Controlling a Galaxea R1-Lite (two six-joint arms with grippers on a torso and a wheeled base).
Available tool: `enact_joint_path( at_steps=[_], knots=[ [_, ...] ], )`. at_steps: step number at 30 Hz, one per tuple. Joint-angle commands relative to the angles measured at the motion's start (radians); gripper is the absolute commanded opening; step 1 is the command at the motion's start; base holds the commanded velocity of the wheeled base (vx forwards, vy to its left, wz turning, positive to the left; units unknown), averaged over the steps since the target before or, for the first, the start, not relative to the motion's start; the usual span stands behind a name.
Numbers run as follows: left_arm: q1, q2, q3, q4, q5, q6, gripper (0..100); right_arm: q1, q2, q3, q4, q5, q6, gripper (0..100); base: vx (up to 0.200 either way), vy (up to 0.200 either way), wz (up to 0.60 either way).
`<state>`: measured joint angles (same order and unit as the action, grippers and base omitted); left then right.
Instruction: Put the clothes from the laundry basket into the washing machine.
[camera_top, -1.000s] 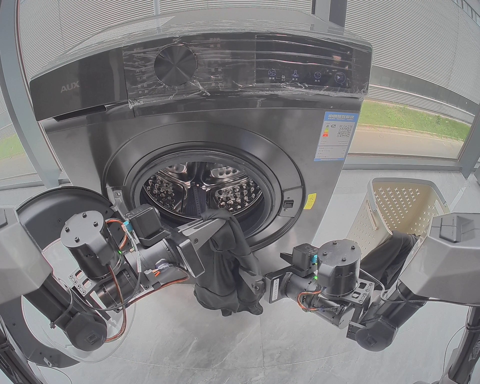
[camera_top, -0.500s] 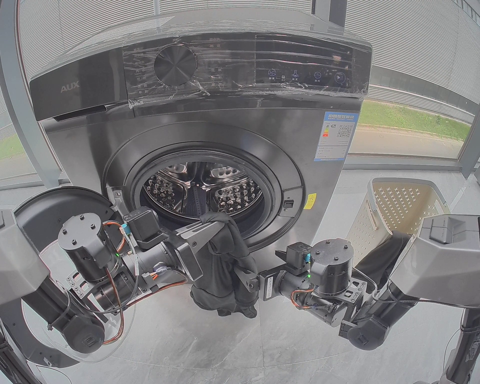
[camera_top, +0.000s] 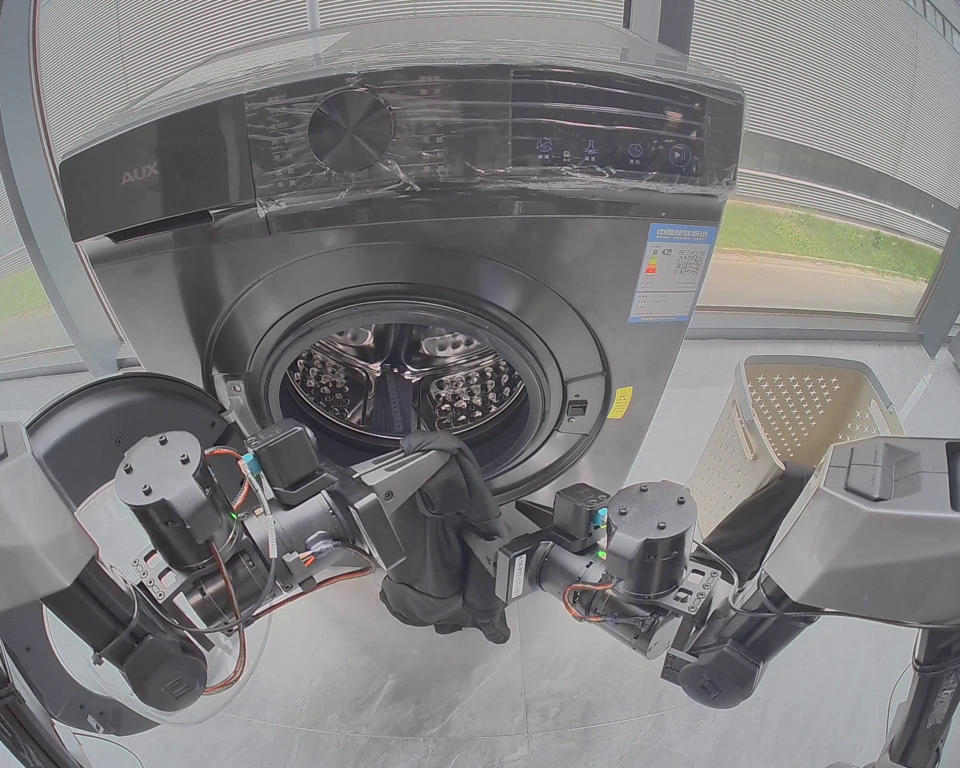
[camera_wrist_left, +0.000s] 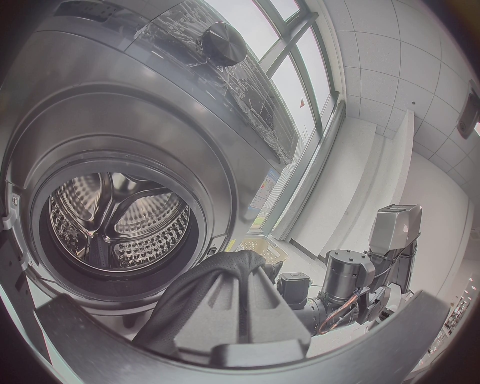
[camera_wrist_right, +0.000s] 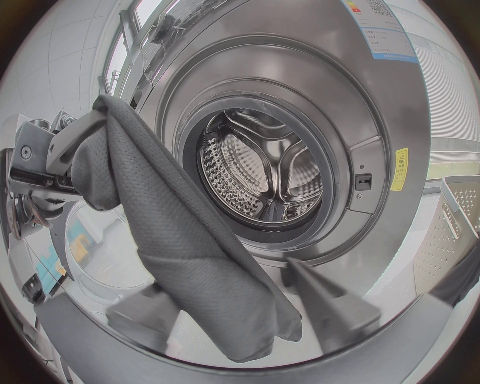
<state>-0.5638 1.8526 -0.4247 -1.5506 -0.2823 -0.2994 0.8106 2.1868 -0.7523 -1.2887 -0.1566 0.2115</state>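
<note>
Mid-load: the left gripper (camera_top: 425, 462), clamped on a dark grey mesh garment (camera_top: 445, 540), held it at six o'clock of the grey washing machine's steel drum (camera_top: 400, 385). The right gripper (camera_top: 485, 560), jaws apart, straddled its hanging tail. Loading likely required lifting both inward.

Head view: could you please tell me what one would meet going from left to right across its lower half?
Open washing machine door → dark garment → yellow sticker → laundry basket.
</note>
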Motion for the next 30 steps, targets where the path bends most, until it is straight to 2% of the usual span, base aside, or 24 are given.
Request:
enact_joint_path(
  at_steps=[1, 9, 11, 19, 20, 30],
  knots=[
    [-0.002, 0.002, 0.006, 0.0, -0.001, 0.0, 0, -0.001, -0.009, 0.005, 0.0, 0.0, 0.0, 0, 0.0, 0.0, 0.0],
    [-0.002, 0.002, 0.012, 0.0, 0.0, 0.0, 0, -0.001, -0.052, 0.016, 0.0, -0.001, 0.002, 0, 0.0, 0.0, 0.0],
    [-0.002, 0.0, 0.024, 0.0, -0.003, 0.0, 0, -0.002, -0.084, 0.044, 0.006, -0.009, 0.002, 0, 0.0, 0.0, 0.0],
    [-0.007, 0.002, 0.072, -0.002, -0.014, 0.019, 0, -0.041, -0.197, 0.105, 0.019, -0.011, 0.002, 0, 0.0, 0.0, 0.0],
    [-0.008, 0.002, 0.072, -0.002, -0.014, 0.019, 100, -0.044, -0.211, 0.111, 0.02, -0.011, 0.002, 0, 0.0, 0.0, 0.0],
    [-0.011, 0.005, 0.092, -0.002, -0.014, 0.019, 100, -0.061, -0.283, 0.149, 0.042, -0.011, 0.011, 0, 0.0, 0.0, 0.0]
  ],
)
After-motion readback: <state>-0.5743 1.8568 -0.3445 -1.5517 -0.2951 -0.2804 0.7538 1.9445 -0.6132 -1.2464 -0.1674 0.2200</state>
